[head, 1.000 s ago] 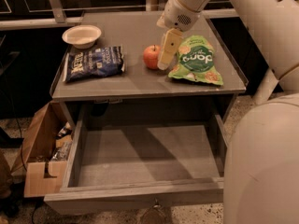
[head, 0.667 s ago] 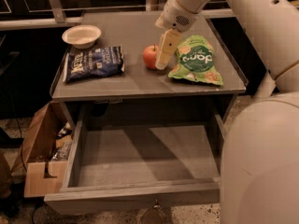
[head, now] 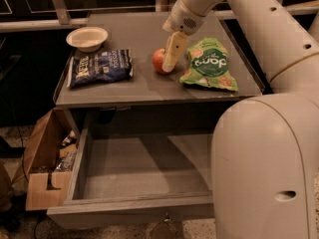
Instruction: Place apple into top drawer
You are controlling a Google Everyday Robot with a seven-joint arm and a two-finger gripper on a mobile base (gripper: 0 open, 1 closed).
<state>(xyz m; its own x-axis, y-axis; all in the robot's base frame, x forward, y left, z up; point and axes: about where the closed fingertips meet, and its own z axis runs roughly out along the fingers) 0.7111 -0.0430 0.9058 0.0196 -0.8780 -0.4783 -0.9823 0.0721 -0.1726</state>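
Just left of green bag [head: 208, 63], apple [head: 158, 59] sitting on table [head: 139, 39], claw [head: 169, 66] hanging right against it; claw spread, cannot tell. You should be centring claw on apple, gripping firm before lifting clear. Top drawer [head: 144, 168] standing open below green bag.

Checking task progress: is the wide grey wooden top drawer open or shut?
Open: the grey top drawer is pulled out, its bare floor visible. The gripper is beside the small red-orange apple on the cabinet top.
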